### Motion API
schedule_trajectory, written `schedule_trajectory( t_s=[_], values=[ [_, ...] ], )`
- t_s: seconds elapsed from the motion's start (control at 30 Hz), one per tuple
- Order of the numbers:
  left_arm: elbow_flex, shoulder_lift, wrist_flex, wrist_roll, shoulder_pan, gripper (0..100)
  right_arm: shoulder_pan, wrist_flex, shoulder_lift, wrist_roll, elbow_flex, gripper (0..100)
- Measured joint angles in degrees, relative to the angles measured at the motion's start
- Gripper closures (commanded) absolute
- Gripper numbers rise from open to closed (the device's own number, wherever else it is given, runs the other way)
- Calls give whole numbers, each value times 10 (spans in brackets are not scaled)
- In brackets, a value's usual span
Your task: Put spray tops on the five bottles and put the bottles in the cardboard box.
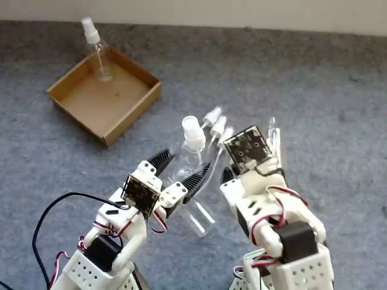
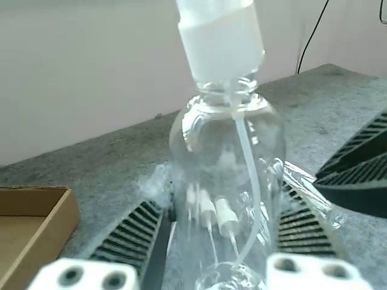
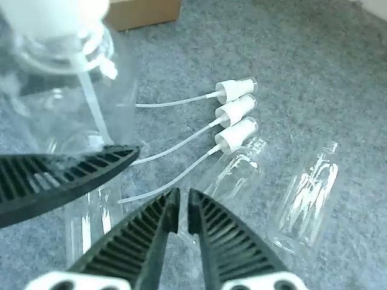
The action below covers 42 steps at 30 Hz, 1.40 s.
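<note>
Cardboard box (image 1: pixel 130 124): one capped bottle (image 1: pixel 101 60) inside. Left fingers (image 2: pixel 130 232) grip second bottle (image 2: pixel 227 157) outside box; right fingers (image 3: pixel 145 235) closed, empty. Three spray tops (image 3: pixel 237 110) unfitted.

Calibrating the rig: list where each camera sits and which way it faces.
High view: fixed above the table, looking down on both arms and the cardboard box.
Left wrist view: on the left arm, facing along the left claw at the bottle it grips.
Right wrist view: on the right arm, facing past the right claw at three spray tops.
Shared: all three show that bottle.
</note>
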<state>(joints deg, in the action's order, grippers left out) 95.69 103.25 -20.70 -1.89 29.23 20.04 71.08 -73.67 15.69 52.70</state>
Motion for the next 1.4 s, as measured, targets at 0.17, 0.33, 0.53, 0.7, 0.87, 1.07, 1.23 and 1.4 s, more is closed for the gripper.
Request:
schedule_trajectory(
  t_s=[0.17,0.33,0.53,0.7,0.87,1.07,1.23,1.4],
  values=[
    [0,0,45,0,-50,927,0,-82,-1,0,65,988],
    [0,0,82,0,-107,927,-1,-198,-1,0,138,988],
    [4,0,133,0,-122,927,-1,-346,-1,0,235,988],
    [4,0,139,0,-127,927,3,-393,0,0,282,988],
    [4,0,156,0,-142,927,52,-405,-1,0,290,988],
    [4,0,178,0,-170,927,105,-405,0,0,290,988],
    [4,0,184,0,-196,927,157,-405,0,0,290,988],
    [4,0,184,0,-211,927,207,-405,0,0,290,988]
  ],
)
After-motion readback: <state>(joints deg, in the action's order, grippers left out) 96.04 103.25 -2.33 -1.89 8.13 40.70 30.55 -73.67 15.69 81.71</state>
